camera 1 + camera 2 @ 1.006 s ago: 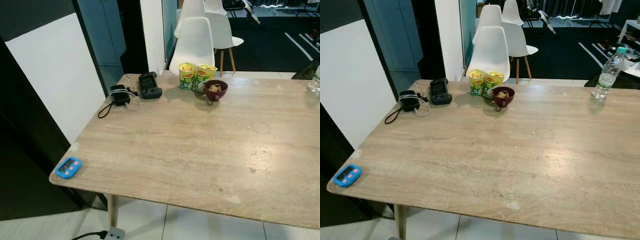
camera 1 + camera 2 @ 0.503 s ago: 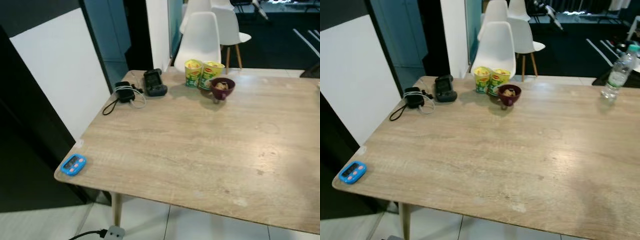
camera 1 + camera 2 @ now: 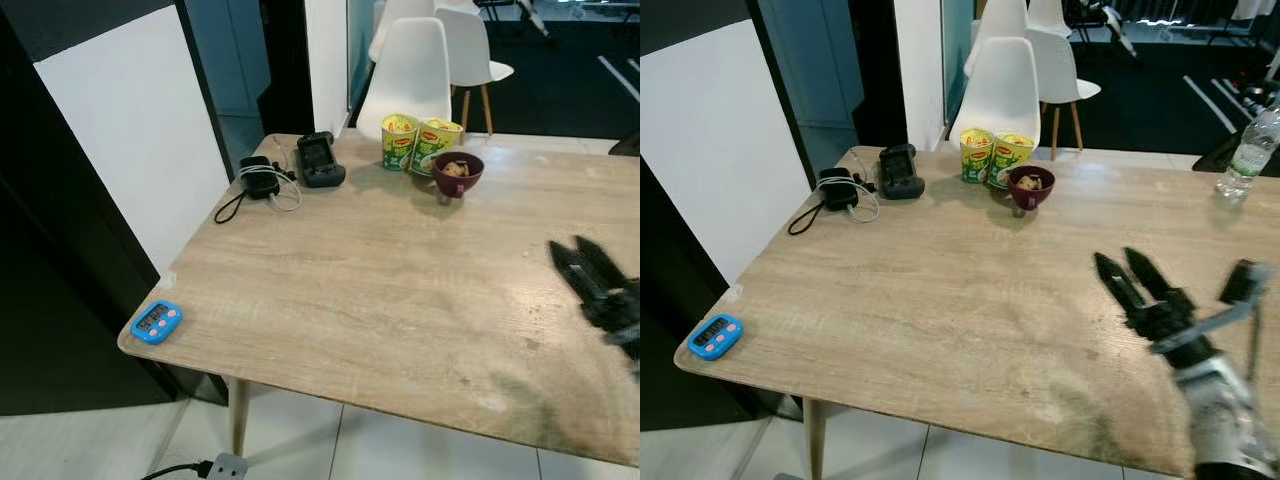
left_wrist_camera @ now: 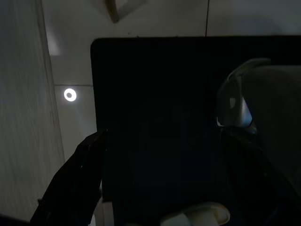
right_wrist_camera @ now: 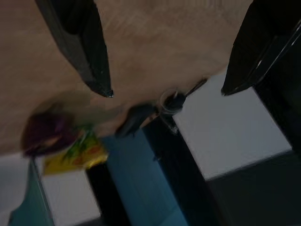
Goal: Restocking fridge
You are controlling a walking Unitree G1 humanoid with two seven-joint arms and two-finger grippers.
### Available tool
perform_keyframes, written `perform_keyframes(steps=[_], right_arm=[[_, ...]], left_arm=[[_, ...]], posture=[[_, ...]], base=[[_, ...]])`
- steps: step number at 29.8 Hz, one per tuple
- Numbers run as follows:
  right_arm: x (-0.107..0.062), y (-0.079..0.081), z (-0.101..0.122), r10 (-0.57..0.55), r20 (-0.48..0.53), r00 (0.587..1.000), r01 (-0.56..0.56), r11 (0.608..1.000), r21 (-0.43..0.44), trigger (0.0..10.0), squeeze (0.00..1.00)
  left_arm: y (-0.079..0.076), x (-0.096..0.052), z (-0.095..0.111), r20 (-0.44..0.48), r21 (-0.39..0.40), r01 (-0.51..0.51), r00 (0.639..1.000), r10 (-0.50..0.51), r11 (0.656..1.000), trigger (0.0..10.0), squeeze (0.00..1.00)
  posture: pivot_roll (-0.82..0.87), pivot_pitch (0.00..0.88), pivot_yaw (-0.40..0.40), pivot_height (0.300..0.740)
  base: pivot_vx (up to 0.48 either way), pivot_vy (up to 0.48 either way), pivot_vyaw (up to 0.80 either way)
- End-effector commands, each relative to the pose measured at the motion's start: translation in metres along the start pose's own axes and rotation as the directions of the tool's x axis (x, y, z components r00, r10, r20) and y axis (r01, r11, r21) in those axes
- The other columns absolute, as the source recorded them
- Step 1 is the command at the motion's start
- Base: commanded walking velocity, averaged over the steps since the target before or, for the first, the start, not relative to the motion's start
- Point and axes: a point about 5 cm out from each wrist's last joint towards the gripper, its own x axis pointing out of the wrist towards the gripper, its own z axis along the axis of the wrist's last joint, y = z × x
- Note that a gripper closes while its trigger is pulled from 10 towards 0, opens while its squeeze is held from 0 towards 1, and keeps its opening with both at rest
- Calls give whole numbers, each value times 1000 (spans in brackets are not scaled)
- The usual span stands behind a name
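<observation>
Right gripper, fingers parted and empty, raised over wooden table, apparently readied toward two noodle cups awaiting restocking.

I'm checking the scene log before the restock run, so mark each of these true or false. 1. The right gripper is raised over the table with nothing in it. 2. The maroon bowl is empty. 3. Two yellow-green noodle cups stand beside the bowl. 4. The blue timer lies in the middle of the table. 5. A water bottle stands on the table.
1. True: the right gripper is open above the table.
2. False: the maroon bowl holds some food.
3. True: the noodle cups stand just behind it.
4. False: the blue timer lies at the table's near left corner.
5. True: the water bottle stands far right.
</observation>
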Motion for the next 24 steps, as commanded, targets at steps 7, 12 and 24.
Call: perform_keyframes(steps=[7,12,24], right_arm=[[27,15,-34,10,-52,999,-7,999,51,10000,0],[31,20,-48,11,-91,996,-5,998,59,10000,0],[41,25,-59,16,-132,991,-9,999,48,10000,0]], left_arm=[[3,-1,1,4,33,3,1000,-3,999,10000,0],[3,-1,0,-1,40,4,1000,-4,999,10000,0],[2,0,0,-3,37,12,1000,-12,999,10000,0]], posture=[[40,0,25,740],[46,0,24,740],[50,0,24,740]], base=[[0,0,0],[0,0,0],[176,0,0]])
